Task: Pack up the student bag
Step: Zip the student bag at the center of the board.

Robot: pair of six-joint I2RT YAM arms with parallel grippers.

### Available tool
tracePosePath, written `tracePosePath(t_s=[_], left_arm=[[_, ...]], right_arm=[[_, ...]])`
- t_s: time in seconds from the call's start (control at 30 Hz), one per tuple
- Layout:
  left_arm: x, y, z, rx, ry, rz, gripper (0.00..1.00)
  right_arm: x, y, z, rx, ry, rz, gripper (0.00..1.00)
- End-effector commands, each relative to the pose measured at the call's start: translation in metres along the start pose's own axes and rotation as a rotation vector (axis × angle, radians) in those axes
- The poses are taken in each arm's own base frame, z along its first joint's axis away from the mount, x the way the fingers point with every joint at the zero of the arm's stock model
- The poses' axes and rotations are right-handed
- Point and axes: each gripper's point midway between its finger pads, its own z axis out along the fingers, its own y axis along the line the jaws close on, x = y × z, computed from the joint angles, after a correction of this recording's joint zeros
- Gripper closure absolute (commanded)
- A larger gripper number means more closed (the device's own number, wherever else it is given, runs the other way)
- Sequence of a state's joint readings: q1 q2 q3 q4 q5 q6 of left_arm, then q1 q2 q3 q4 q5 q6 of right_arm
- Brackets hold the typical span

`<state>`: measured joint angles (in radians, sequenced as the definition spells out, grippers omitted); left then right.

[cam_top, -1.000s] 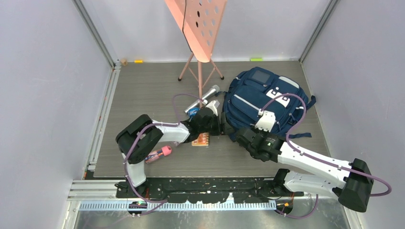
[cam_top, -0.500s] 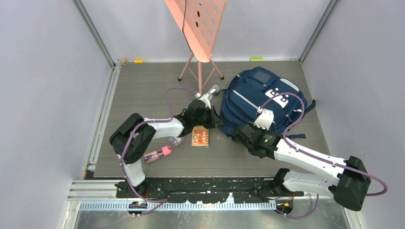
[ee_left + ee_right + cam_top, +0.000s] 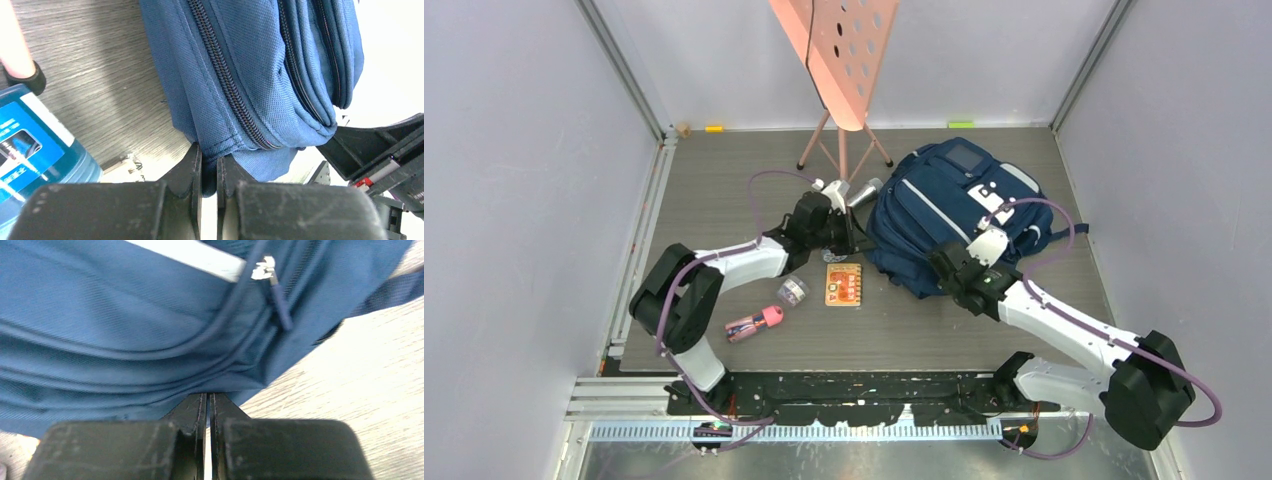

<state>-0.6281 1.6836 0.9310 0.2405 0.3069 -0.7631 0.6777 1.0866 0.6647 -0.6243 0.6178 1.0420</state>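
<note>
The student bag (image 3: 944, 210), a navy backpack with grey stripes, lies on the dark wood floor at right of centre. My left gripper (image 3: 856, 238) is at its left edge. In the left wrist view the left gripper (image 3: 209, 161) is shut on a fold of the bag's blue fabric (image 3: 260, 75) beside a zip. My right gripper (image 3: 936, 264) is at the bag's near edge. In the right wrist view the right gripper (image 3: 207, 399) is shut, its tips pinching the bag's lower hem (image 3: 125, 340).
An orange card (image 3: 844, 284), a small round jar (image 3: 793, 291) and a pink item (image 3: 756, 322) lie left of the bag. A silver cylinder (image 3: 861, 191) and a pink music stand (image 3: 842, 60) are behind. A blue bottle (image 3: 30, 145) sits close to the left gripper.
The left gripper moved back from the orange card to the bag's left edge and shut on its fabric. The right gripper moved down a little, and the bag shifted left and back.
</note>
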Motion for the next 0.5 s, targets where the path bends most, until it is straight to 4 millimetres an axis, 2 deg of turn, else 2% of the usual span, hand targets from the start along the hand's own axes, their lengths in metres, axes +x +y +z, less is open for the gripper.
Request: tracePosePath(t_s=[0.0, 0.23, 0.33, 0.4, 0.47], left_arm=[[-0.080, -0.004, -0.041, -0.041, -0.246, 0.077, 1.00], [-0.073, 0.018, -0.044, -0.091, -0.217, 0.115, 1.00], [-0.065, 0.016, -0.041, -0.057, -0.185, 0.172, 0.99], [-0.063, 0.011, -0.043, -0.039, -0.179, 0.227, 0.91], [-0.062, 0.006, -0.048, -0.033, -0.181, 0.281, 0.92]], right_arm=[[-0.012, -0.059, 0.007, 0.213, -0.073, -0.057, 1.00], [-0.027, -0.081, -0.003, 0.244, -0.137, 0.043, 1.00], [-0.033, -0.079, -0.008, 0.205, -0.165, 0.068, 1.00], [-0.034, -0.078, -0.008, 0.187, -0.170, 0.071, 1.00], [-0.033, -0.077, -0.006, 0.182, -0.173, 0.067, 1.00]])
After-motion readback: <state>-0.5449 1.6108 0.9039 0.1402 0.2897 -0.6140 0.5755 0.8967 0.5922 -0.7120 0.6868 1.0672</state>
